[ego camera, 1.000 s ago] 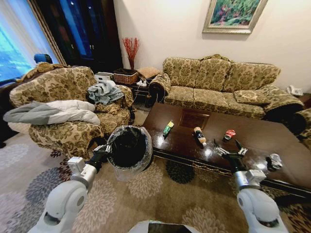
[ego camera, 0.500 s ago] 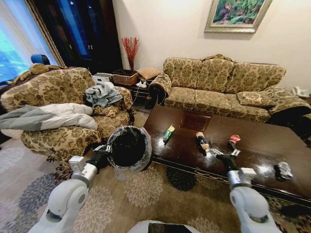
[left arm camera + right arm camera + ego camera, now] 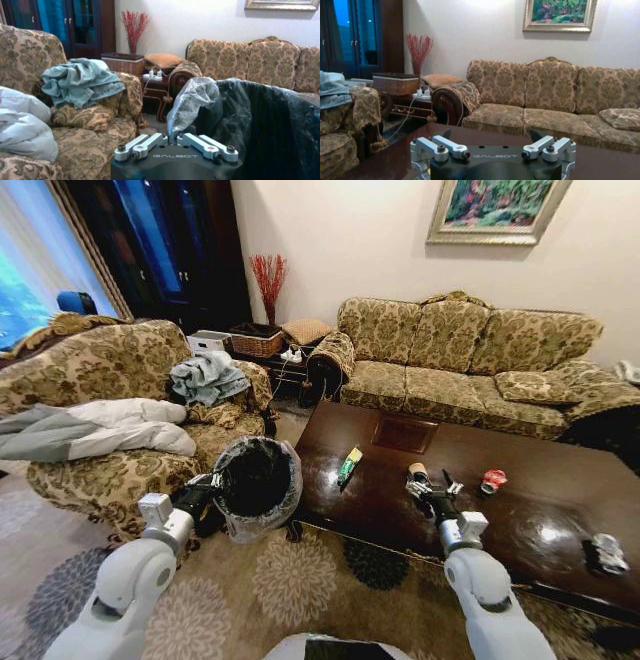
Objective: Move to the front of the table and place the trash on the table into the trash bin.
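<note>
I am reaching over the near edge of the table (image 3: 540, 480) with my right gripper (image 3: 432, 488), fingers spread and empty; the brown bottle (image 3: 417, 473) is lying just beyond the fingertips, slightly left, its long axis running near-to-far with the light cap at the near end. My left gripper (image 3: 209, 483) is pinching the bag rim of the trash bin (image 3: 256, 480).
</note>
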Available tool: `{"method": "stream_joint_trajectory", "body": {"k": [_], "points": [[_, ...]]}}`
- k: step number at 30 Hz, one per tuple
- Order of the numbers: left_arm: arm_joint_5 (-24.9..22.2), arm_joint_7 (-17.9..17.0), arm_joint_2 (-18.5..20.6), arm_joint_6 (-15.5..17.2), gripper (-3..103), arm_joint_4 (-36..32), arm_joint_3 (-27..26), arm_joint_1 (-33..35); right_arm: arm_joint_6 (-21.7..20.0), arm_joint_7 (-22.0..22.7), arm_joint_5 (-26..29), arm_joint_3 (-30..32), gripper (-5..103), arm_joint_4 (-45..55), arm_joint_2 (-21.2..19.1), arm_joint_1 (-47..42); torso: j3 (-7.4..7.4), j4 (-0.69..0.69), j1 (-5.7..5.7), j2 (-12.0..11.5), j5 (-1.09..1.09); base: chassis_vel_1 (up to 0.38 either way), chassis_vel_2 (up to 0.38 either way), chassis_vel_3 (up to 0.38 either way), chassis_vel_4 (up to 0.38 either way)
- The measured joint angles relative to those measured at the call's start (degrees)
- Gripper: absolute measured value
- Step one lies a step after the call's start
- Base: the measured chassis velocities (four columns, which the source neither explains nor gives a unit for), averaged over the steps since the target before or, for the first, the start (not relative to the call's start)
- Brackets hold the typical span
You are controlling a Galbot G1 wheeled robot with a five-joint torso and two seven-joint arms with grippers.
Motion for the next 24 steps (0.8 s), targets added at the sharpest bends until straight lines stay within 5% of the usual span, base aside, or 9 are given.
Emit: {"method": "stream_joint_trajectory", "body": {"k": [8, 24], "points": [[-2.32, -0.64, 1.71, 2.17, 3, -0.45, 0.84, -0.82, -1.21, 1.79, 3.02, -4.92, 100, -4.56, 0.83, 4.94, -0.03, 0.0, -0.02, -0.03, -0.01, -0.084, 0.08, 0.087, -0.081], [-2.32, -0.84, 3.69, 0.53, 3, 2.57, 0.64, -1.13, -0.08, 0.87, 1.02, -11.83, 100, -14.14, 3.46, 12.45, -0.05, 0.01, -0.03, -0.08, 0.0, -0.1, 0.104, 0.095, -0.105]]}}
